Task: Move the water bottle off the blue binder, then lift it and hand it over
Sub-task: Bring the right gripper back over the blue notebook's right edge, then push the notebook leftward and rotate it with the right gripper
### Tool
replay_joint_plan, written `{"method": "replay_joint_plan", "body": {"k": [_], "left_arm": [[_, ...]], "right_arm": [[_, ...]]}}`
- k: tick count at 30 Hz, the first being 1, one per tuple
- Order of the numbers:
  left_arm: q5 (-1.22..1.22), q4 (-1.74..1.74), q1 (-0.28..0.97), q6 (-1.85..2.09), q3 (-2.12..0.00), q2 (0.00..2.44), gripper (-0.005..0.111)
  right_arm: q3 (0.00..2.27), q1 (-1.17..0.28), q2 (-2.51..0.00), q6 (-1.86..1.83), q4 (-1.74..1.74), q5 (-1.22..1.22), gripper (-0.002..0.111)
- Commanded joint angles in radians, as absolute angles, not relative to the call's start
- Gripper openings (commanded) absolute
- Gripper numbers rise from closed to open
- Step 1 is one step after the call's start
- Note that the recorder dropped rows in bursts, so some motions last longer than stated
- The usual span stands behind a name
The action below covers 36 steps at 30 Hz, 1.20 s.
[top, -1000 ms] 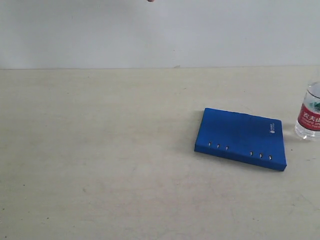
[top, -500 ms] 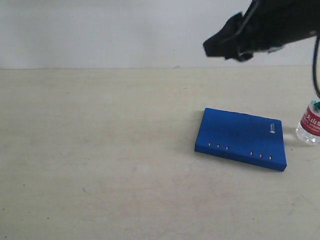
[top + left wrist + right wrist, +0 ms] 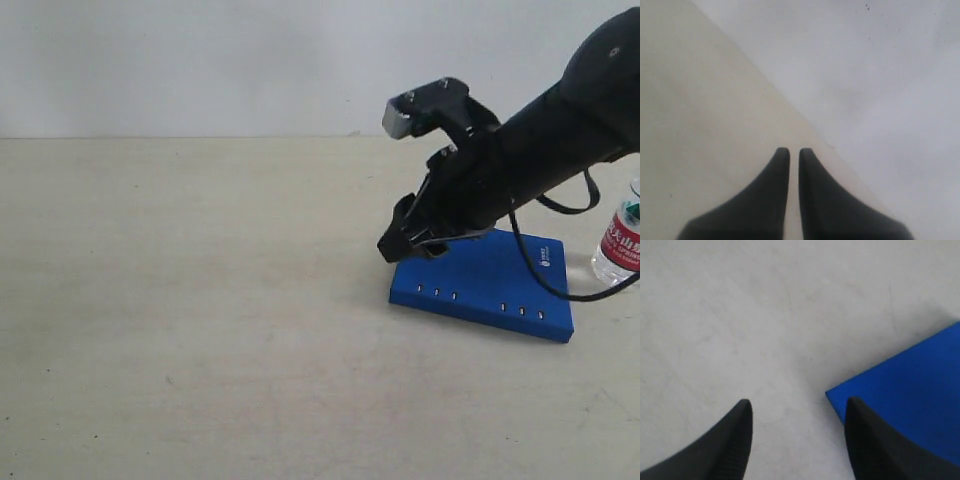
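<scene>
In the exterior view, the blue binder point(image 3: 495, 285) is seen lying flat on the beige table point(image 3: 200, 300), its spine edge with the small holes turned toward the camera and a small white logo point(image 3: 543, 256) near its far right corner. The water bottle point(image 3: 620, 240) is found upright on the table just beyond the binder's right edge, apart from it and not on it; the bottle is cut by the frame's edge, so that only its red, white and green label and clear body are shown. The black right arm point(image 3: 540, 140) is stretched down across the binder from the right, and the right gripper point(image 3: 408, 248) is held low over the binder's left far corner, its fingers spread and nothing held between them. A black cable point(image 3: 560, 290) is looped from the arm above the binder's right half. In the left wrist view, the left gripper point(image 3: 794, 150) is shown with its two dark fingers drawn almost together, only a thin slit being left, and nothing is gripped; only bare table and a pale wall point(image 3: 880, 75) are seen beyond it, with no binder in sight. In the right wrist view, the right gripper point(image 3: 800, 402) is seen released, its fingers set wide apart, with one fingertip point(image 3: 857, 412) placed just beside the binder's corner point(image 3: 910, 395) and the other over bare table beside the binder.
</scene>
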State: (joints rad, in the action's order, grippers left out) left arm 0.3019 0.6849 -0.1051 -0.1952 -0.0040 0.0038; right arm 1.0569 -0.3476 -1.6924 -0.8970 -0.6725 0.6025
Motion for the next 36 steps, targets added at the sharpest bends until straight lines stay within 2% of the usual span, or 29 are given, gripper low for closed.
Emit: {"method": "replay_joint_plan", "body": {"k": [1,6,9,16,25,30,36], "left_arm": [[0.418,0.836,-0.107,-0.158,0.0,0.0,0.007],[0.4,1.058,-0.107,-0.042,0.0,0.0,0.007],[0.401,1.047,-0.107,0.009,0.0,0.003,0.007],[0.265,1.006,-0.107,0.14,0.0,0.274,0.007],[0.288,1.039,-0.107,0.475,0.0,0.633,0.007],[0.376,1.121,-0.107,0.643,0.0,0.722,0.007],[0.597,1.374,-0.107,1.055,0.0,0.745,0.007]], "right_arm": [[1.057,-0.347,-1.763,-0.816,-0.63,0.662,0.05],[1.104,-0.34,-1.786,-0.712,-0.482,0.586,0.05],[1.164,-0.303,-1.818,-0.595,-0.382,0.544,0.05],[1.324,-0.206,-1.928,-0.557,-0.388,0.648,0.05],[1.371,-0.172,-2.074,-0.59,-0.383,0.458,0.05],[1.442,-0.149,-2.154,-0.592,-0.344,0.461,0.05],[1.469,-0.089,-2.174,-0.498,-0.327,0.521,0.05]]}}
